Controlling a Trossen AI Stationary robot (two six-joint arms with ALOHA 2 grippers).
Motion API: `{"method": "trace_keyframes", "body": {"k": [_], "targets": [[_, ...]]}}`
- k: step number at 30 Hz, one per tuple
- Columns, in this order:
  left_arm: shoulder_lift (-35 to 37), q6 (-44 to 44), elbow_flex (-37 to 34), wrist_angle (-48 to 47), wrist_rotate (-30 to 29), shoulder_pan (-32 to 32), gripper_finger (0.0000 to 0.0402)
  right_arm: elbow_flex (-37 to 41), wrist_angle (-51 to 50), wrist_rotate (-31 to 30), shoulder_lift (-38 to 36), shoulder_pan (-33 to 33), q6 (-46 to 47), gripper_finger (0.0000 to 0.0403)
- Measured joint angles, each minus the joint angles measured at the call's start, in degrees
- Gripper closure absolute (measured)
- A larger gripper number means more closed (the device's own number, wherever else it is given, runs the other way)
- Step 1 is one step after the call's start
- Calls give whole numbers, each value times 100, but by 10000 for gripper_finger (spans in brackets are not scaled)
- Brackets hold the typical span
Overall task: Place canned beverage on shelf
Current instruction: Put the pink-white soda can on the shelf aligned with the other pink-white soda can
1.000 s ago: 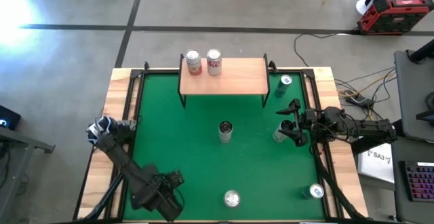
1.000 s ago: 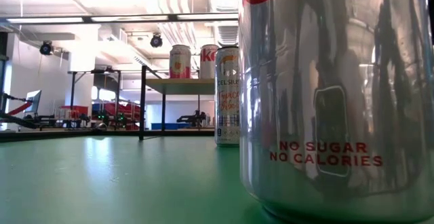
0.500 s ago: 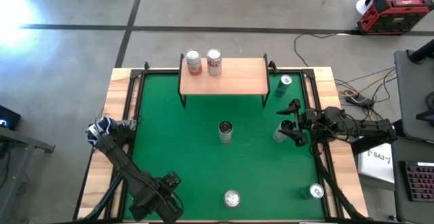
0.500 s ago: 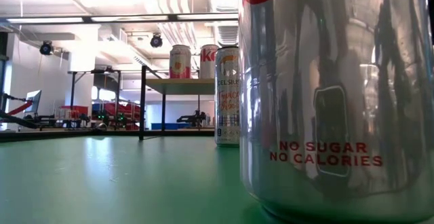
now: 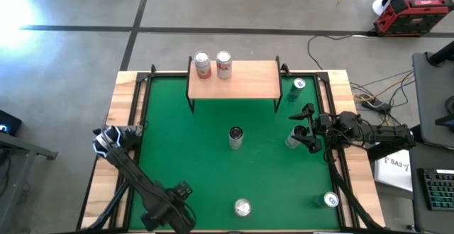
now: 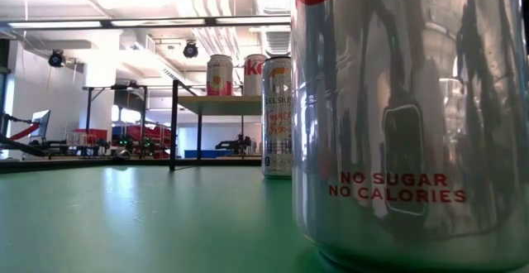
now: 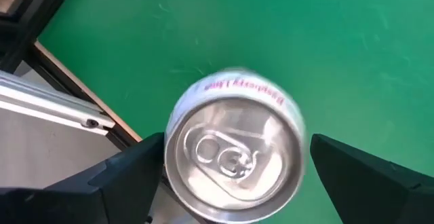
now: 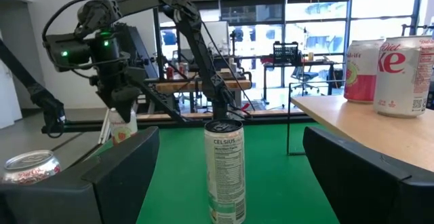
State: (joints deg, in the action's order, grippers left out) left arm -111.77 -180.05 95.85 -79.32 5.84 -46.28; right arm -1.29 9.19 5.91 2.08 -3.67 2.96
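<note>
A canned beverage (image 7: 234,153) with pink lettering stands upright on the green mat near the table's front left. My left gripper (image 5: 172,207) hangs above it, pointing down and open, with one finger on either side of the can's top and touching nothing. From above, the gripper hides this can. The shelf (image 5: 237,81), a light-wood board on black legs, stands at the far edge and bears two cans (image 5: 213,65) at its left end. My right gripper (image 5: 301,129) waits open at the table's right side, pointing level across the mat.
A tall slim can (image 5: 235,137) stands mid-mat and a silver diet cola can (image 5: 243,207) near the front edge. Three more cans stand on the right: one (image 5: 293,141) by my right gripper, a green one (image 5: 298,86) beside the shelf, one (image 5: 330,200) at the front right.
My left gripper has sunk toward the can below it and rolled a little about its own axis, staying open. No can has moved.
</note>
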Motion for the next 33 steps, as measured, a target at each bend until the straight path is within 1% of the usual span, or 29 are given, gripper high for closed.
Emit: {"method": "trace_keyframes", "body": {"k": [7, 11, 14, 19, 22, 24, 27, 29, 33], "targets": [[-268, 0, 0, 160, 64, -55, 53, -1, 0, 0, 0, -1, 0, 46], [-301, 0, 3, 172, 67, -55, 56, -1, 0, -1, 1, 1, 0, 46], [-301, 0, 4, 165, 65, -72, 75, -1, 0, -1, -1, -1, 0, 46], [-301, 15, 4, 107, 42, -110, 130, -1, 0, -2, -2, 0, 0, 46], [-299, 244, 4, 19, -83, -110, 129, 0, 0, 0, -1, 1, 0, 46], [-298, 646, -2, -120, -319, -96, 129, -1, -2, -1, -1, 0, 0, 46], [-269, 1597, 26, -347, -678, 49, 129, -1, 0, 1, 0, 1, 0, 46], [-234, 2373, 93, -498, -915, 211, 129, -1, 0, 0, 1, -1, 0, 46], [-68, 4237, 193, -645, -1027, 705, 129, -1, -1, -2, 0, 1, 0, 46]]}}
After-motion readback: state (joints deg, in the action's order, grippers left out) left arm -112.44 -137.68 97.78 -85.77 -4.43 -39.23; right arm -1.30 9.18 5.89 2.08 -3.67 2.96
